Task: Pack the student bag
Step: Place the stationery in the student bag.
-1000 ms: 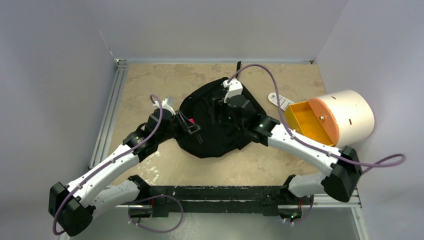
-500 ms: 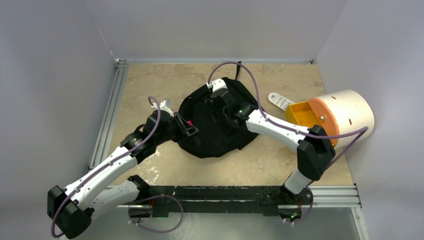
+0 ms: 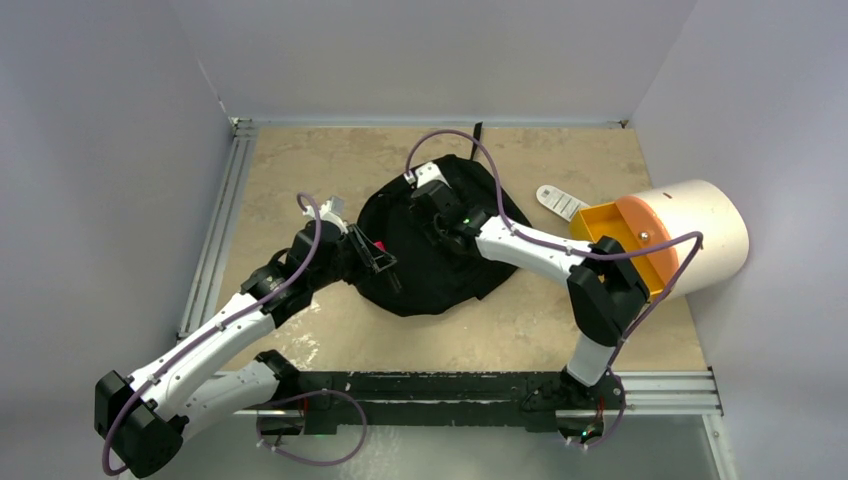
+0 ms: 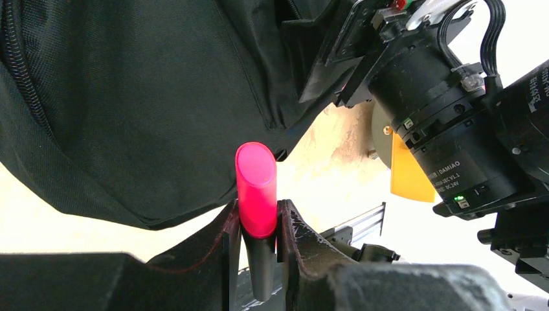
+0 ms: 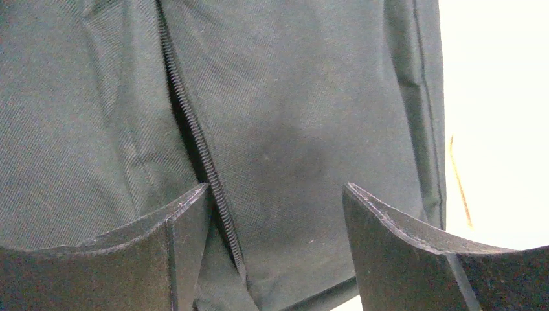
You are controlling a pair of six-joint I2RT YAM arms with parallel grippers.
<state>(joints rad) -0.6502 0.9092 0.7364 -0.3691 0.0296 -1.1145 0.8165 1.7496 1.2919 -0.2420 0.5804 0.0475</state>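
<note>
The student bag (image 3: 425,272) lies flat in the middle of the table, black and rounded. My left gripper (image 3: 378,254) sits at the bag's left edge, shut on a marker with a pink cap (image 4: 256,178) and a black body. The marker stands upright between the jaws (image 4: 257,208), with the bag's fabric (image 4: 129,97) just beyond it. My right gripper (image 3: 436,212) hovers over the upper middle of the bag, open. In the right wrist view its fingers (image 5: 275,192) straddle black fabric (image 5: 304,97), and a zipper line (image 5: 194,139) runs by the left finger.
A cream cylinder with an orange front and an open orange drawer (image 3: 690,235) lies at the right edge. A small white tag (image 3: 560,202) rests beside it. An aluminium rail (image 3: 215,240) runs along the left side, and grey walls enclose the table.
My right arm has folded at the elbow and lowered its gripper toward the bag, jaws a little wider. The left gripper and marker have stayed in place.
</note>
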